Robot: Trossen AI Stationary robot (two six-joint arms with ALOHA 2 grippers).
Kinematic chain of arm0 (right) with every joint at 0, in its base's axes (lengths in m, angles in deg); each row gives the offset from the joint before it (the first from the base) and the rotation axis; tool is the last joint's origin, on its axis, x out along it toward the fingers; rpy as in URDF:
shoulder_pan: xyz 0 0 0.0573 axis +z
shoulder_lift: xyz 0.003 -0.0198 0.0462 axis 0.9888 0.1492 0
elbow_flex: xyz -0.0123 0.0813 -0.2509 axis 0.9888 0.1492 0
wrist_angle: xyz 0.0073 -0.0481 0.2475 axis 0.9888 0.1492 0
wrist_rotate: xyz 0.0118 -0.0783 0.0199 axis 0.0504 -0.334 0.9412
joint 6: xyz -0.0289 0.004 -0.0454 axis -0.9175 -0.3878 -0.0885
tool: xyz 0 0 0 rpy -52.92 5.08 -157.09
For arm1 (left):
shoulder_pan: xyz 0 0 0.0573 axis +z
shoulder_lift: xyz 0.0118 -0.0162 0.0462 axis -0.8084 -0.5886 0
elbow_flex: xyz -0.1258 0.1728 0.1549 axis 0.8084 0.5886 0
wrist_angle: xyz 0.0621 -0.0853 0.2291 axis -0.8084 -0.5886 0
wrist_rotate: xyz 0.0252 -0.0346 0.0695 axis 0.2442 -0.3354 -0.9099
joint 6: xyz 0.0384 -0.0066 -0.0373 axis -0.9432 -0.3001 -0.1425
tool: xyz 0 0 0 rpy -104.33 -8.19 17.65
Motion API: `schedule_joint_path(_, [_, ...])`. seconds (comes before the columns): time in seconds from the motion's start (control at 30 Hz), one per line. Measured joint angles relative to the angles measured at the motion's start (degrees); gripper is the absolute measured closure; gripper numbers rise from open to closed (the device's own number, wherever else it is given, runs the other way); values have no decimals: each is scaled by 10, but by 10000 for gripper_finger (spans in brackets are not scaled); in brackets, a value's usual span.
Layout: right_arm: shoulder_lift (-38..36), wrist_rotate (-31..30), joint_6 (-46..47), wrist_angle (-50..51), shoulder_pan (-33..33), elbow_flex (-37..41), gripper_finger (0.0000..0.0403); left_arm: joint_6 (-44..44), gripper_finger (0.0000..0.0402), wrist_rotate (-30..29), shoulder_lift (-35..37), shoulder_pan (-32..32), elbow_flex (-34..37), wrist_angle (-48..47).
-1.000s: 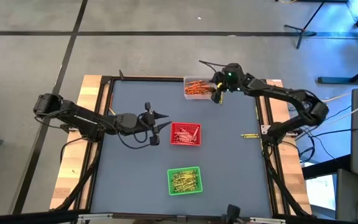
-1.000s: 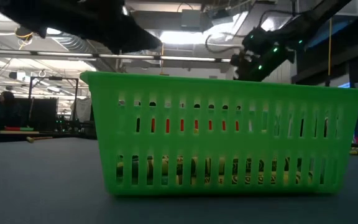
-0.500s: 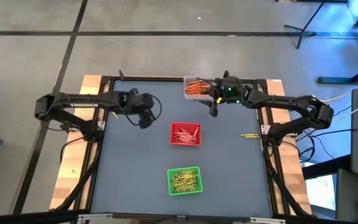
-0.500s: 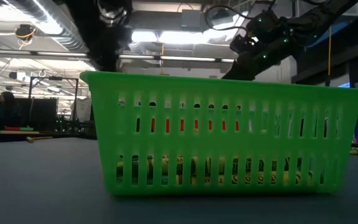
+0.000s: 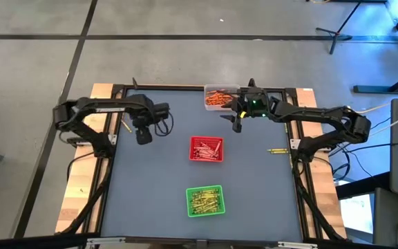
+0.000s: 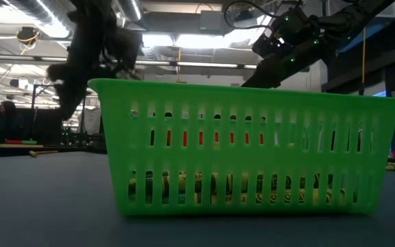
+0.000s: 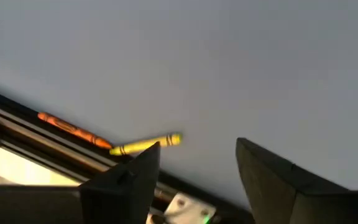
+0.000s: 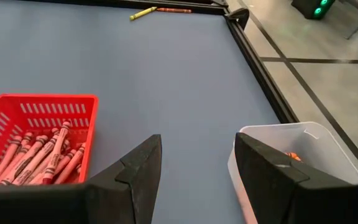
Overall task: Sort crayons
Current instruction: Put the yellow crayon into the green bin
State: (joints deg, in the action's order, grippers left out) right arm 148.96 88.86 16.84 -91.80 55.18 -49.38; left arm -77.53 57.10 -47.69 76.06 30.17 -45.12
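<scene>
Left wrist view: left claw (image 7: 197, 171) apart, empty | yellow crayon (image 7: 146, 144) just ahead, against worktop frame (image 7: 17, 127) | risk: finger strikes frame.

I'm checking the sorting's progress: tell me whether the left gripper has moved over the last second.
Yes. The left gripper has drawn away from the red tray, toward the table's left edge.

No writing, label, brand, number or sign can be read anywhere in these views. The crayons (image 8: 33, 158) in the red tray (image 8: 39, 109) have wrappers with dark markings, but these are too small to make out, and the same holds for the loose yellow crayon (image 7: 146, 144).
</scene>
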Motion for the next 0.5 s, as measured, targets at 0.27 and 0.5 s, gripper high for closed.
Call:
schedule_joint_path(0.27, [0,0,-17,6,0,0,203,-116,205,-24,-113,22,0,-33])
schedule_joint_path(0.5, [0,0,-28,17,0,0,203,-198,205,-62,-179,23,1,-53])
